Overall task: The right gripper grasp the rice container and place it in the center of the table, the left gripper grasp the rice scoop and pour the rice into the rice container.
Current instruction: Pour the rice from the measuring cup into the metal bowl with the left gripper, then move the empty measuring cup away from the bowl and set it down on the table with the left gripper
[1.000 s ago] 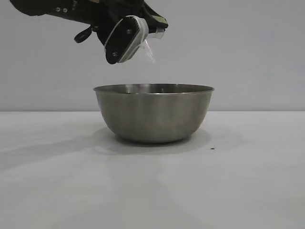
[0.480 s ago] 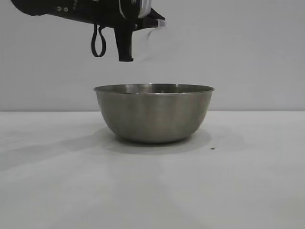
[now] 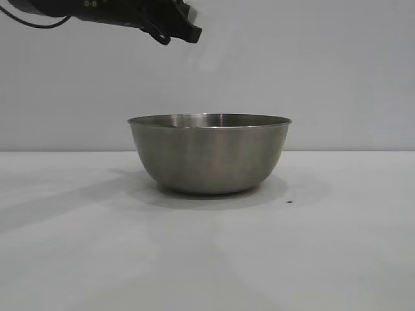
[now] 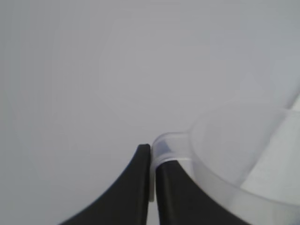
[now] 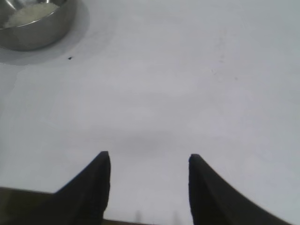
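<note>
Thin, light, see-through rice scoop [image 4: 243, 154], pinched by its little handle in the left gripper [image 4: 151, 187], high over the table's [image 3: 337, 259] middle. Easy to crack, so best held by that handle. Right gripper [image 5: 149, 187] spread, empty, far from the heavy steel rice container [image 3: 209, 154].

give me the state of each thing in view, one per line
bowl: upright on the table, rice inside
scoop: held by its handle, looks empty
left gripper: shut on the scoop handle, up above the bowl
right gripper: open, empty, off to the side
</note>
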Tool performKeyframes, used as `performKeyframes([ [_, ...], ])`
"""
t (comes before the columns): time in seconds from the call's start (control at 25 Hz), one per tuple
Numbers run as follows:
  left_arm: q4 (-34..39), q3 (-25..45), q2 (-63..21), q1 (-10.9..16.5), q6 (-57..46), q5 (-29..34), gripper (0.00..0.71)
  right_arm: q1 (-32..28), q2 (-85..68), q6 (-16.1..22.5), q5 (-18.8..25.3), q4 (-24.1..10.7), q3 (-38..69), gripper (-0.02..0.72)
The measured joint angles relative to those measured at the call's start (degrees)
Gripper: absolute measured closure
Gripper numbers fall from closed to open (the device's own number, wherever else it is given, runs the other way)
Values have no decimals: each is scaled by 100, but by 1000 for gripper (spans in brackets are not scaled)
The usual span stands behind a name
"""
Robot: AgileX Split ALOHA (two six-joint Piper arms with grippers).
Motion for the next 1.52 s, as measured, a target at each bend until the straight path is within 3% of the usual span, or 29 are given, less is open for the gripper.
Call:
performKeyframes([
  [0.28,-1719,691,-71,21,388,-6,710,0,0,0,0,0,0,376],
  [0.44,-2234,1339,-270,266,417,-340,710,0,0,0,0,0,0,376],
  [0.64,-2370,1926,-477,686,67,-525,710,0,0,0,0,0,0,376],
  [0.76,-2360,2275,-477,795,-25,-737,710,0,0,0,0,0,0,376],
  [1.2,-2355,2779,-425,809,-304,-995,710,0,0,0,0,0,0,376],
  [1.52,-2366,2779,173,809,-544,-1382,710,0,0,0,0,0,0,376],
])
